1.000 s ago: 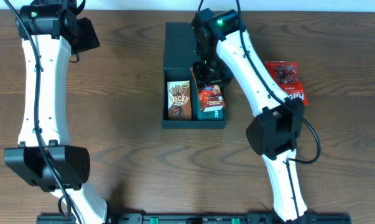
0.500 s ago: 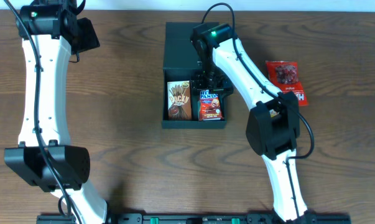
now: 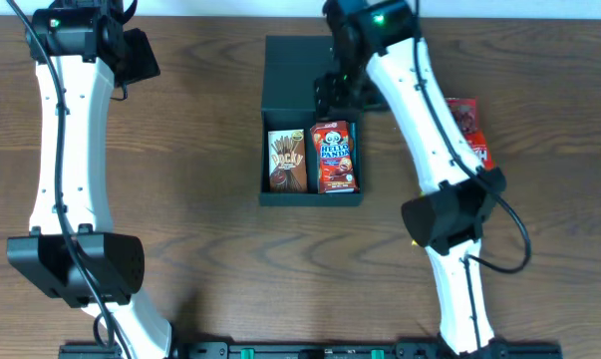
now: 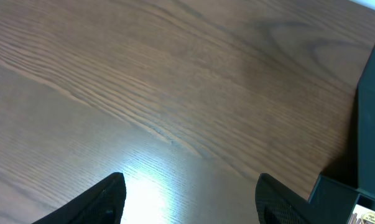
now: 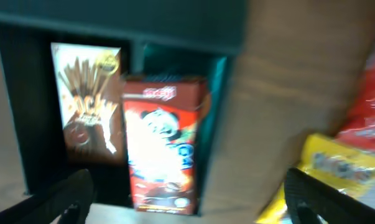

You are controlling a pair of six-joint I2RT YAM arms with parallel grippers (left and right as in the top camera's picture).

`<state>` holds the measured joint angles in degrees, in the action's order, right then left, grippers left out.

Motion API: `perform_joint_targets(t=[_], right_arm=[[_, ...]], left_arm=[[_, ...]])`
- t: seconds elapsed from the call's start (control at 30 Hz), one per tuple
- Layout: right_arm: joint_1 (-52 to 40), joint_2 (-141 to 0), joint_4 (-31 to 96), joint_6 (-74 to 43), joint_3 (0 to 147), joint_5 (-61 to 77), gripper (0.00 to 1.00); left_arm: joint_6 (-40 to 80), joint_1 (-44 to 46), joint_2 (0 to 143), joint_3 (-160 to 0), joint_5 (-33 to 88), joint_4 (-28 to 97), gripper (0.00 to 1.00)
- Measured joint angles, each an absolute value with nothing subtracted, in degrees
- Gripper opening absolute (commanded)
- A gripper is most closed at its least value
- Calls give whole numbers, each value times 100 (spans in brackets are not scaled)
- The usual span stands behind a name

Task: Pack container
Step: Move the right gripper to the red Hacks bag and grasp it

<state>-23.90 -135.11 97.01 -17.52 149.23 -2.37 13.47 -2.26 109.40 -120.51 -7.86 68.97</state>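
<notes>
The dark container (image 3: 310, 198) lies at the table's middle with its flap lid open toward the back. A brown Pocky box (image 3: 287, 162) and a red Hello Panda box (image 3: 335, 157) lie flat side by side in it. My right gripper (image 3: 342, 92) hovers over the container's back right, open and empty. In the right wrist view my open fingers (image 5: 190, 205) frame the Hello Panda box (image 5: 162, 146), with the Pocky box (image 5: 87, 102) to its left inside the dark container wall (image 5: 7, 106). My left gripper (image 3: 133, 55) is open and empty at the far left back.
A red and a yellow snack pack (image 3: 467, 128) lie on the wood right of the container, partly hidden by my right arm. They show blurred red and yellow in the right wrist view (image 5: 361, 124). The left wrist view shows bare wood between the fingers (image 4: 190, 199) and the container's corner (image 4: 369, 124).
My right gripper let go of the Hello Panda box, which now lies flat beside the Pocky box. The gripper has risen and moved back. The left arm has not moved.
</notes>
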Motion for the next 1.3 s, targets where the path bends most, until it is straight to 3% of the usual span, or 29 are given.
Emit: perform_joint_targets(t=[0.23,0.4,0.63,0.93,1.3], right_arm=[[-1671,-13216,9618,-1262,15006,-1249,80],[-456,-13214,9478,-510,14956,-1170,82],[1046,-13214,9002,506,14031,-298,95],[1247,-13211,7592,915,12331,154,99],[1063,-13211,6259,974,11185,180,93]], left_arm=[[1347,-226,10940,-12051,-788,6897,68],[1347,-226,10947,-12051,-788,6895,68],[1350,-226,11026,-12051,-786,6893,68],[1350,-226,11340,-12051,-784,6855,68],[1350,-226,11393,-12051,-770,6851,68]])
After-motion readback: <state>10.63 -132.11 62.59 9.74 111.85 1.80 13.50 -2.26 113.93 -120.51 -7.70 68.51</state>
